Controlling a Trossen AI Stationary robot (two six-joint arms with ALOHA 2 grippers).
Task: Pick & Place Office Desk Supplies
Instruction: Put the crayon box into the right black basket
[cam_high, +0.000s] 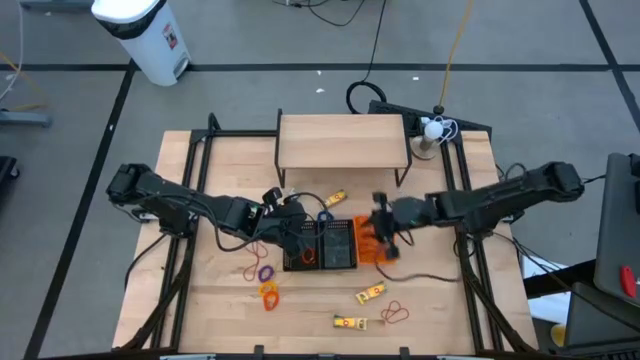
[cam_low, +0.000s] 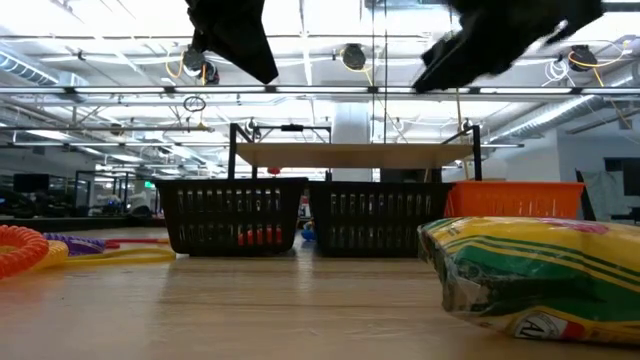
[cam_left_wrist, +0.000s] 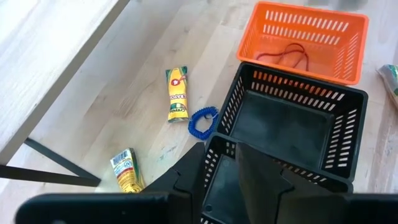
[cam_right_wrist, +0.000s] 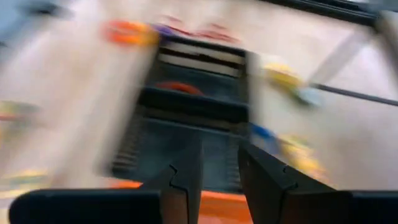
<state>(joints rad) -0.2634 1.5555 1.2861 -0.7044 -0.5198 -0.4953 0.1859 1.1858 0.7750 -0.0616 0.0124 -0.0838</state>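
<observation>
on the wooden table (cam_high: 220, 300) we see the supplies scattered around three baskets. crayon packs (cam_high: 370, 293) lie near the front edge and behind the baskets; they look light, boxy and glossy, and we judge them best pinched across the narrow width. rubber bands (cam_high: 268, 293) sit left of the black baskets (cam_high: 320, 245): thin, limp, springy, likely to slip unless one strand is pinched. a red loop already lies in the orange mesh basket (cam_left_wrist: 305, 38). left gripper (cam_left_wrist: 217, 168) hangs over the black baskets, right gripper (cam_right_wrist: 219, 163) over the orange one; both fingers slightly parted, holding nothing.
</observation>
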